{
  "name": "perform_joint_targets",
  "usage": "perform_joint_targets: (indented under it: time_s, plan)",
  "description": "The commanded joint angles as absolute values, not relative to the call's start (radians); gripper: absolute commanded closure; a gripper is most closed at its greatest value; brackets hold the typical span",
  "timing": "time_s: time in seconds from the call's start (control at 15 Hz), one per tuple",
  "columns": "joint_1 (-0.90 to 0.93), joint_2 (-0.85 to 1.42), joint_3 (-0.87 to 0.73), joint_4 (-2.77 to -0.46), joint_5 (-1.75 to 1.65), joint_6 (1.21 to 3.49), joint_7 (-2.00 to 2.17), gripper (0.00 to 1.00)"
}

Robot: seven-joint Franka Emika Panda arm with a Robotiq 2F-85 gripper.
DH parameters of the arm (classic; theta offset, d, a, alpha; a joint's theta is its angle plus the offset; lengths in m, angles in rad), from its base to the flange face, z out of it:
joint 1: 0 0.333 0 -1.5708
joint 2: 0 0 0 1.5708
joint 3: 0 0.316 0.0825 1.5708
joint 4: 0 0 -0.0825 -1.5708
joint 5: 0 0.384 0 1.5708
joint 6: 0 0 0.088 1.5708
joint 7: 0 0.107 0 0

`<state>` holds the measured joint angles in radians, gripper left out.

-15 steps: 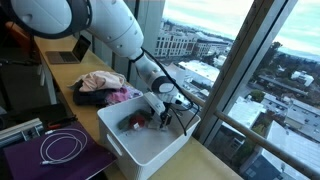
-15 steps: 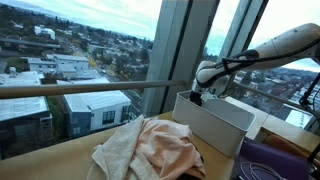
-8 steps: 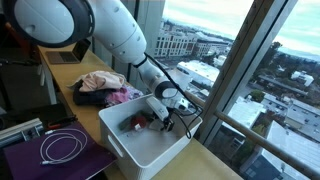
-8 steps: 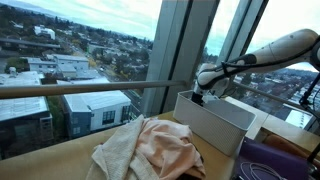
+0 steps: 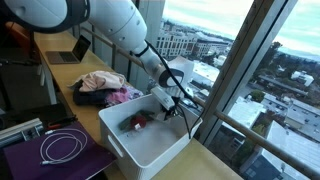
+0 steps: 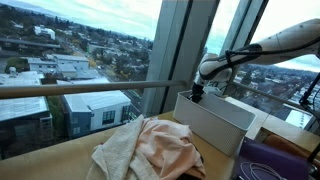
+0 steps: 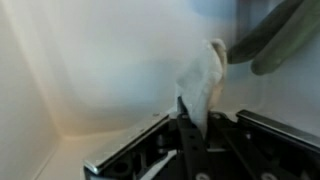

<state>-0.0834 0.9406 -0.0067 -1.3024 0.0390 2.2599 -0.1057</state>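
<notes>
White cloth (image 7: pixel 204 82) is pinched in the tool's (image 7: pixel 186 108) narrow grip, inside the white bin (image 5: pixel 150 155).

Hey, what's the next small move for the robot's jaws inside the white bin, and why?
Probably a short lift straight up. In the wrist view a white cloth seems pinched in the jaws, with the bin walls close around it. In an exterior view the jaws hang below the bin's rim, so the cloth likely hasn't cleared it.
</notes>
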Motion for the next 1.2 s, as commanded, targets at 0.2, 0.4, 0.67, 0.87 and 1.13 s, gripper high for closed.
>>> perform_joint_targets:
  time_s: [0.2,0.4,0.67,0.87,1.13]
  plan:
    - [-0.040,0.686,-0.036,-1.343,-0.027,2.167,-0.049,0.98]
    - [0.017,0.586,-0.021,-1.349,-0.077,2.115,-0.046,0.98]
    - [0.138,0.502,0.021,-1.362,-0.122,2.004,0.004,0.98]
    - [0.239,0.479,0.064,-1.386,-0.139,1.937,0.076,0.98]
    - [0.368,0.477,0.127,-1.465,-0.147,1.921,0.193,0.98]
